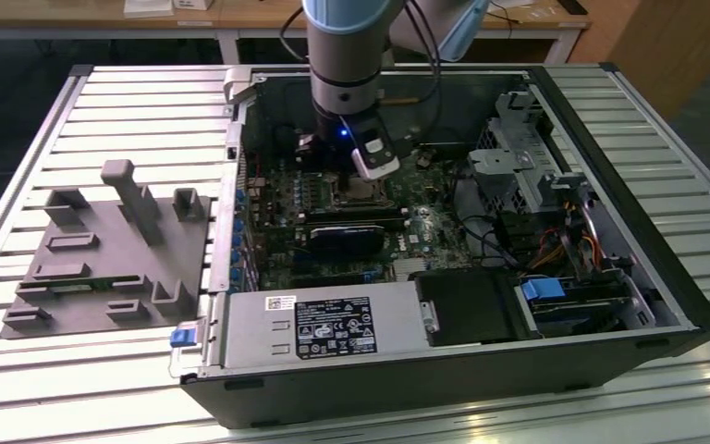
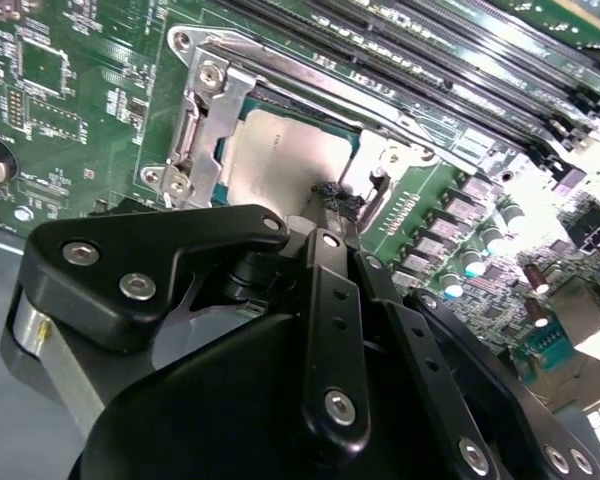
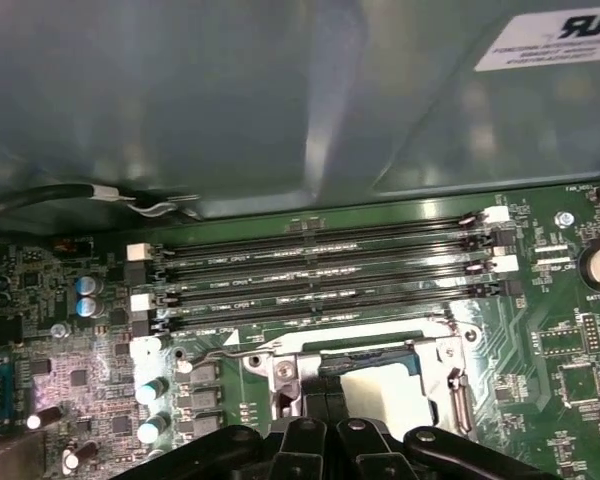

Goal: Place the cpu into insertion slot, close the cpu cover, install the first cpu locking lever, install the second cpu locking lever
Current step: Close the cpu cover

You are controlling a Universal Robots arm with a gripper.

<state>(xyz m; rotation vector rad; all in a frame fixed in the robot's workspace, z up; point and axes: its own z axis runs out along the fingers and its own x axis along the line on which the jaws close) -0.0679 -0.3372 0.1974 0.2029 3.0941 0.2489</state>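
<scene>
Jaws are pressing together and gripping nothing, with the tips sitting at the edge of the insertion slot [image 1: 352, 192].
The cpu [image 2: 280, 160], a flat square with a dull grey metal top, is sitting inside the slot. The thin silvery cpu cover [image 2: 206, 112] is standing open beside the slot, clear of the chip. A bare wire lever [image 2: 310, 62] is running along the slot's side nearest the long black memory slots [image 3: 320, 268].

**cpu [image 2: 285, 160] seated in slot [image 2: 354, 150]**

The cpu, dull silver and flat, lies in the slot right at the tool [image 2: 332, 200] tip. The silvery cover [image 2: 205, 115] stands open beside it; a wire lever [image 2: 310, 80] runs along its far side.
</scene>
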